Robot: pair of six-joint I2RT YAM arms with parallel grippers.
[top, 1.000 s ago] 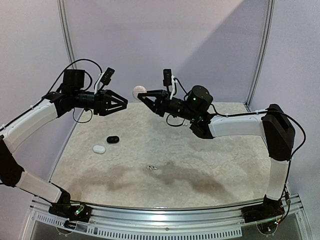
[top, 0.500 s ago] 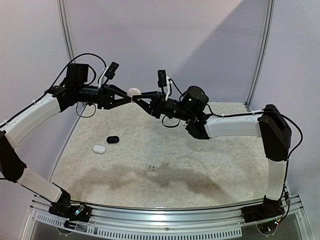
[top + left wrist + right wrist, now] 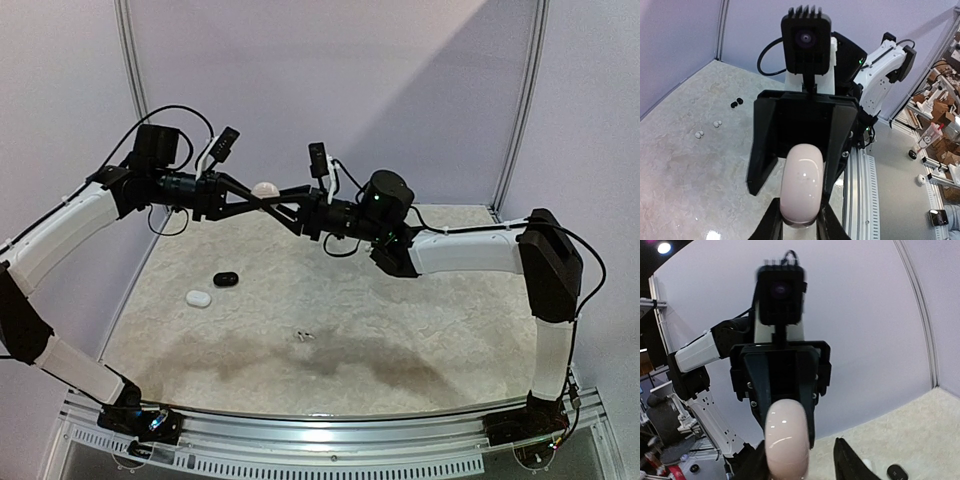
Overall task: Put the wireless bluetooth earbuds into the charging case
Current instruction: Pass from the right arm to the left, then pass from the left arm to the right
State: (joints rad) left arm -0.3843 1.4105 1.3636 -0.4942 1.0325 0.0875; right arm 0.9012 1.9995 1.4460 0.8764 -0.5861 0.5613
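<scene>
Clamping shut with the left end effector [image 3: 799, 220] on one end of a pale, pebble-shaped charging case [image 3: 801, 180], pinched between the two fingers. Meeting it head-on with the right end effector [image 3: 800, 460], jaws parted around the same case's other end, a gap showing between the case and one finger. Holding the case in mid-air, high over the far left part of the bench [image 3: 420, 300].

Counting three cases: the one aloft, plus a black case [image 3: 226, 278] and a white case [image 3: 197, 297] lying just beside each other on the bench at the left, the black one farther. Counting six wireless bluetooth earbuds [image 3: 303, 336], loose on the bench toward its far right, farther than the two lying cases and to their right. Sorting them in the left wrist view into three pairs: one black pair [image 3: 736, 102], one white pair [image 3: 716, 123], a second white pair [image 3: 699, 134], each pair apart from the next.

Reaching up and inward with the left arm [image 3: 60, 240] and right arm [image 3: 470, 250] from bases at the near edge.
</scene>
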